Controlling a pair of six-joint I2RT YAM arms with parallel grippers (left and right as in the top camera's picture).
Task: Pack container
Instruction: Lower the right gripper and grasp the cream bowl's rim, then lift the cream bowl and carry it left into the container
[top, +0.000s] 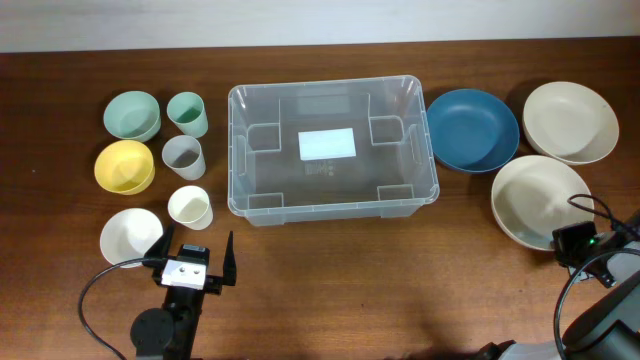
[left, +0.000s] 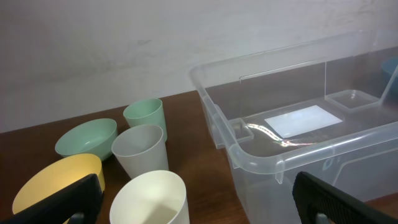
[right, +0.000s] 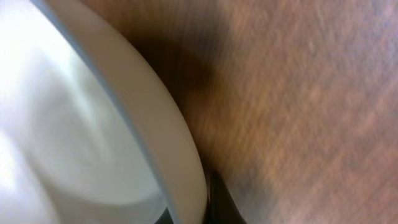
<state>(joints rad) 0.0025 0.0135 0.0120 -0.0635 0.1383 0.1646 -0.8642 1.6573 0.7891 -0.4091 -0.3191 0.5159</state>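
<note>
The clear container (top: 238, 150) stands empty at the table's middle, a white label on its base; its near corner shows in the left wrist view (left: 249, 155). My left gripper (top: 197, 262) is open and empty at the front left, just in front of the white cup (top: 189, 206), which sits between its fingers in the left wrist view (left: 152, 196). My right gripper (top: 572, 243) is at the near rim of a large cream bowl (top: 535, 195). In the right wrist view its fingers (right: 193, 214) sit on both sides of that bowl's rim (right: 74, 124).
Left of the container: green bowl (top: 132, 114), green cup (top: 187, 112), grey cup (top: 183, 155), yellow bowl (top: 124, 165), white bowl (top: 130, 236). Right of it: blue bowl (top: 472, 128) and a second cream bowl (top: 570, 120).
</note>
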